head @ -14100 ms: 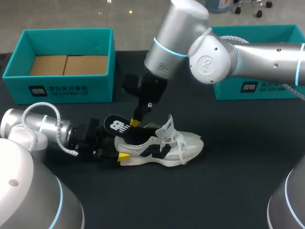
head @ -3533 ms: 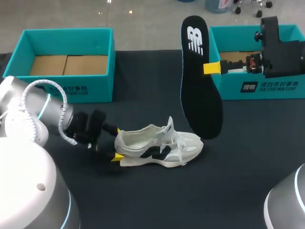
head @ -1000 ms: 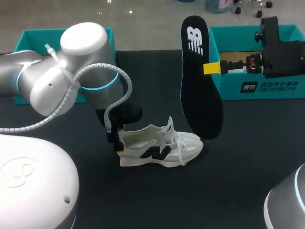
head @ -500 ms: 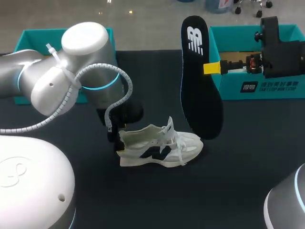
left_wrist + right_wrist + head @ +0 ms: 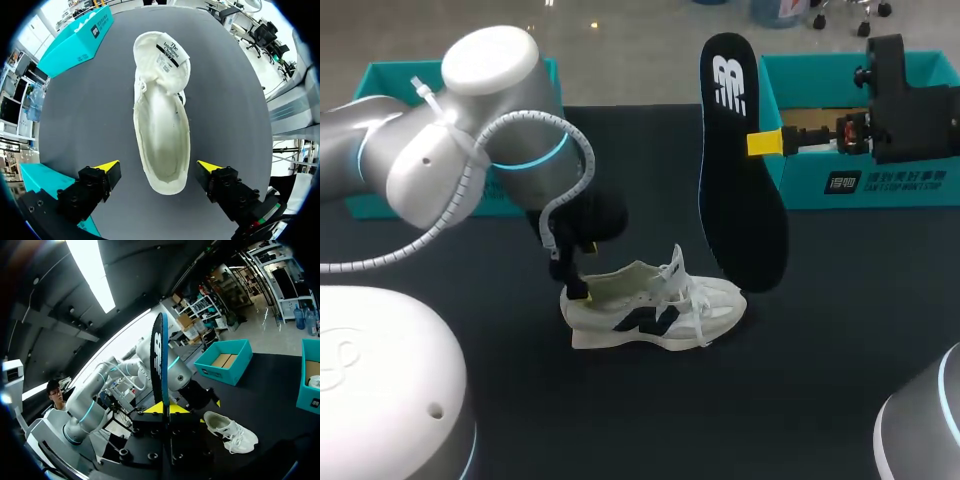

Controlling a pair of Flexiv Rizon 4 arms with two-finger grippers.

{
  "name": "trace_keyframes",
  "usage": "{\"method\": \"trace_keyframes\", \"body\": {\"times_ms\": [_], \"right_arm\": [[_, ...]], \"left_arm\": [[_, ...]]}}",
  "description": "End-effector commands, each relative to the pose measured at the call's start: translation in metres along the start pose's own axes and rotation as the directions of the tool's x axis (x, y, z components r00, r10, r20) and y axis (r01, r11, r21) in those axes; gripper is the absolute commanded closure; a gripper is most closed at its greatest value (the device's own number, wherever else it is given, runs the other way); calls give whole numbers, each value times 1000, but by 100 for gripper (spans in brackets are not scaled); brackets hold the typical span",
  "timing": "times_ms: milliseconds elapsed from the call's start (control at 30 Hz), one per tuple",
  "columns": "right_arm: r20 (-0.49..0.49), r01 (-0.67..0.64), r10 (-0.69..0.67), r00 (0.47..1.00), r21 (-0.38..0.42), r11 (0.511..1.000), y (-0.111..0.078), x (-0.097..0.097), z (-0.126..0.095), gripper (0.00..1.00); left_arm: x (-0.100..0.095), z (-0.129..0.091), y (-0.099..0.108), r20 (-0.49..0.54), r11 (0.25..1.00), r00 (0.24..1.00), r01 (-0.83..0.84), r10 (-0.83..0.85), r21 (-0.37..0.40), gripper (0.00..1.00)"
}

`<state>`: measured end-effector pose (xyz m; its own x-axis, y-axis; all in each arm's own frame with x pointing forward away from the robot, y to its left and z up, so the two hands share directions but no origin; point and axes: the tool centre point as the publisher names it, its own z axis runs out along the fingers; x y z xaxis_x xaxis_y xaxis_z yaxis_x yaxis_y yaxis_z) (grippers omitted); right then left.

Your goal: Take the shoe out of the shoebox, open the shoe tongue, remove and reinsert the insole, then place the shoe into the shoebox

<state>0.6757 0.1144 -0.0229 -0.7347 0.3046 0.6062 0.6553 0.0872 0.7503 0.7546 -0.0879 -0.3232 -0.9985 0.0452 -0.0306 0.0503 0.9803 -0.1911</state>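
A white sneaker (image 5: 655, 305) lies on its sole on the black table, toe to the right, tongue pulled up and no insole inside. My left gripper (image 5: 582, 290) hangs over its heel. In the left wrist view the left gripper (image 5: 159, 167) is open, and the sneaker's (image 5: 161, 125) heel lies between the two yellow tips without touching either. The black insole (image 5: 740, 170) stands upright in the air above and right of the sneaker, with my right gripper (image 5: 762, 143) shut on its edge. The right wrist view shows the insole (image 5: 159, 360) edge-on in the right gripper (image 5: 163, 409).
A teal shoebox (image 5: 460, 190) stands at the back left and a second teal shoebox (image 5: 880, 185) at the back right, behind the right gripper. The left arm's elbow (image 5: 470, 130) rises high in front of the left box.
My left arm has risen a little and its gripper has opened wider at the sneaker's heel. The right arm and the insole have risen well up from the sneaker.
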Motion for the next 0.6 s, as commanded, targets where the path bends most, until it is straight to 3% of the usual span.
{"method": "trace_keyframes", "body": {"times_ms": [33,367,433,533,600], "right_arm": [[1,-2,2,1000,2,1000,0,-1,2,100],[1,-2,2,1000,2,1000,0,-1,2,100],[1,-2,2,1000,2,1000,0,-1,2,100],[1,-2,2,1000,2,1000,0,-1,2,100],[1,-2,2,1000,2,1000,0,-1,2,100]], "left_arm": [[-10,1,-12,-17,1000,1000,-26,26,3,0],[-29,20,-42,-33,998,997,-67,67,-6,0],[-34,26,-46,-37,998,997,-62,62,-9,9],[-40,32,-50,-42,998,997,-62,61,-6,9],[-42,36,-53,-43,998,997,-62,62,-5,16]]}}
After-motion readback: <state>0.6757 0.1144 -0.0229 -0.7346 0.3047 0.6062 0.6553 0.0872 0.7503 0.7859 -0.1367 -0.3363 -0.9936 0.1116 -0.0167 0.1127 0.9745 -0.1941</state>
